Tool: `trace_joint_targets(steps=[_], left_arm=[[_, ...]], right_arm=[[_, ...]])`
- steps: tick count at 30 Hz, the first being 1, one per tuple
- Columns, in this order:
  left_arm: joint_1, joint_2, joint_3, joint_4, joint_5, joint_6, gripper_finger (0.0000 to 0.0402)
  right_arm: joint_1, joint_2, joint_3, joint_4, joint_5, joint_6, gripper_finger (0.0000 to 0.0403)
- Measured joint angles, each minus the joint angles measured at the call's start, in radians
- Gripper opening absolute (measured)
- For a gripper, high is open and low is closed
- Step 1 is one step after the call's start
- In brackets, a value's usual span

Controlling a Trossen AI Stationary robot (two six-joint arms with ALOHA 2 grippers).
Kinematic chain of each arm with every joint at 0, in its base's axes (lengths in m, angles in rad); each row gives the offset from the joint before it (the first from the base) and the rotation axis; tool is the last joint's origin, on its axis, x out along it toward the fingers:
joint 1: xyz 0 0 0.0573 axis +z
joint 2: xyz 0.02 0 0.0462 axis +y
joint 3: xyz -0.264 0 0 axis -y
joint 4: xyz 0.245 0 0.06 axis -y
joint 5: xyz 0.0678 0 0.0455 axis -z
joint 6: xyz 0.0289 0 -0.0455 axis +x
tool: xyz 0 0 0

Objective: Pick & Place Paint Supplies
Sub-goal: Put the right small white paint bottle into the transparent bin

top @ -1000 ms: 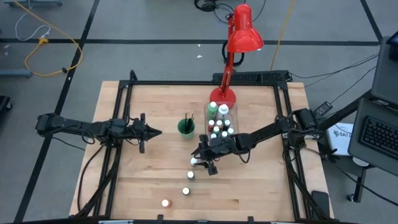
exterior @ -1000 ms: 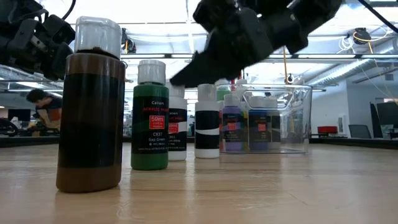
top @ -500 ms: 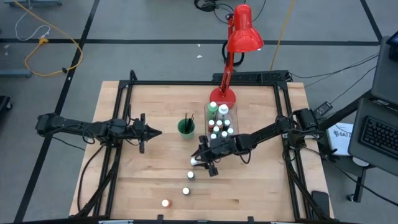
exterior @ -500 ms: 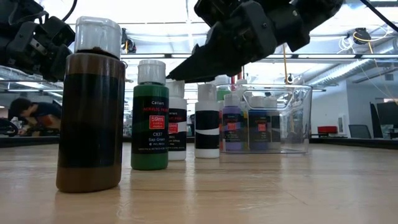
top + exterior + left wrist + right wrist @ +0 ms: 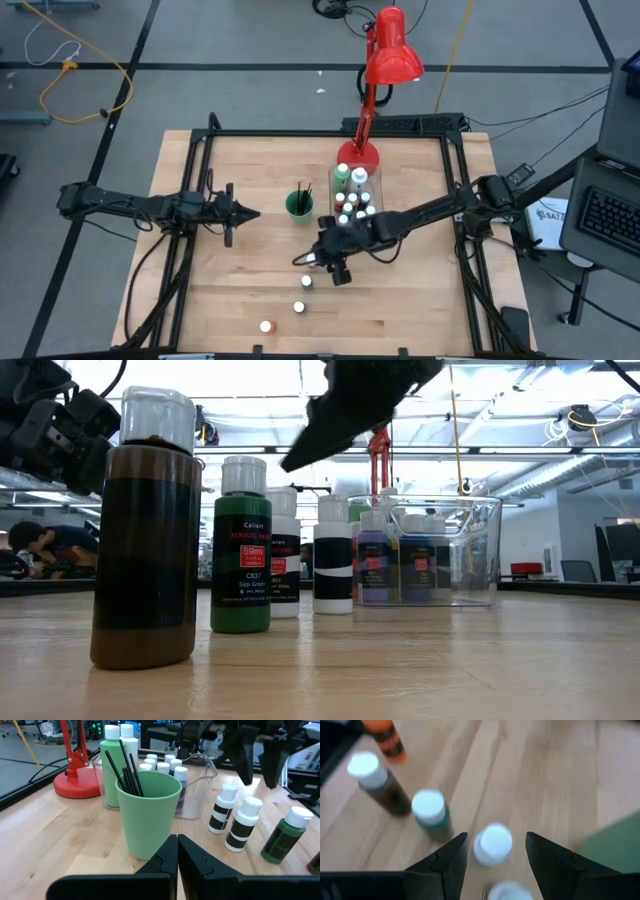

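My right gripper (image 5: 324,257) is open and points down over the row of loose paint bottles near the table's middle. In the right wrist view a white-capped bottle (image 5: 492,844) stands below the gap of my right gripper (image 5: 496,838), untouched. A green bottle (image 5: 431,814), a brown one (image 5: 374,779) and an orange one (image 5: 385,735) stand farther along the row toward the near edge. Dark brushes (image 5: 125,770) stand in the green cup (image 5: 150,812). More bottles fill the clear bin (image 5: 355,195). My left gripper (image 5: 245,212) is shut and waits left of the cup.
The red lamp's base (image 5: 360,155) stands behind the bin at the far edge. In the low view the brown bottle (image 5: 145,530), the green bottle (image 5: 243,550) and two black-and-white bottles (image 5: 333,555) stand upright on the wood. Bare tabletop lies to the near left and near right.
My right gripper has risen above the loose bottles and shifted slightly toward the near edge; in the low view it has climbed to the top of the picture. The bottles have not moved.
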Motion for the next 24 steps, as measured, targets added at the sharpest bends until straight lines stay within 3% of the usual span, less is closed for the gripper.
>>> trace_joint_targets(steps=[6,24], left_arm=[[0.0,0.0,0.0,-0.039,0.001,-0.008,0.001],[0.0,0.0,0.0,-0.028,0.002,-0.009,0.001]], right_arm=[[0.019,-0.02,0.011,-0.175,0.041,0.061,0.0192],[-0.006,-0.025,-0.081,-0.066,0.098,0.049,0.0192]])
